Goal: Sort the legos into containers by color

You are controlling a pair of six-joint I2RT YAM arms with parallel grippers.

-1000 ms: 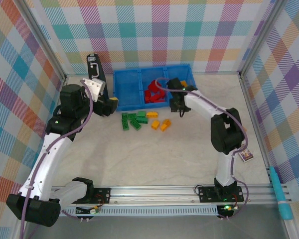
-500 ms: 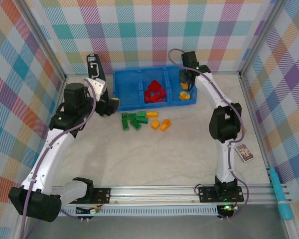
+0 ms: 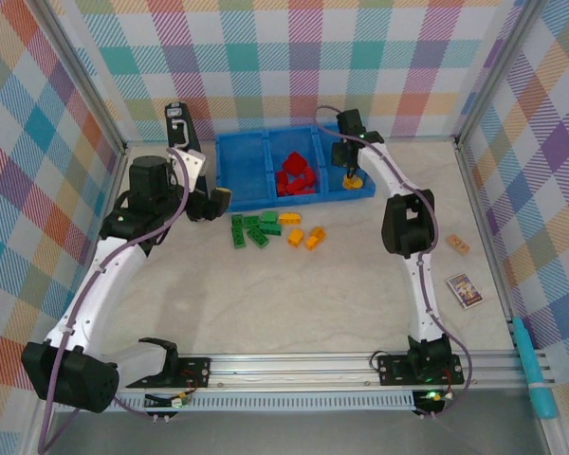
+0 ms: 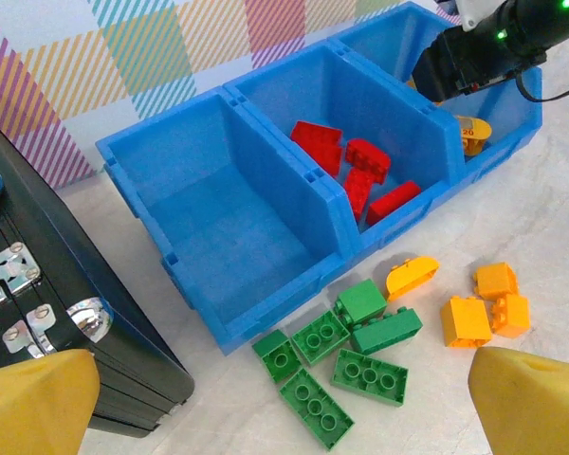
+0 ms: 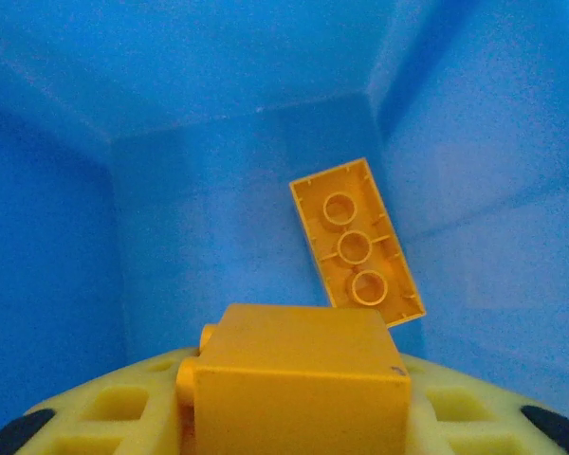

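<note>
The blue tray of containers stands at the back. Its middle compartment holds red legos. My right gripper hangs in the right compartment, shut on a yellow-orange brick. Another yellow brick lies studs-down below it. In front of the tray lie several green legos and yellow-orange ones. My left gripper hovers open above the green ones, by the tray's left front corner.
A black case with silver latches stands left of the tray, close to my left arm. A small tan block and a card lie at the right. Checked walls close in three sides.
My right gripper has carried the yellow-orange brick from the tray's front edge up and over into the right compartment. The left arm has shifted slightly toward the tray.
</note>
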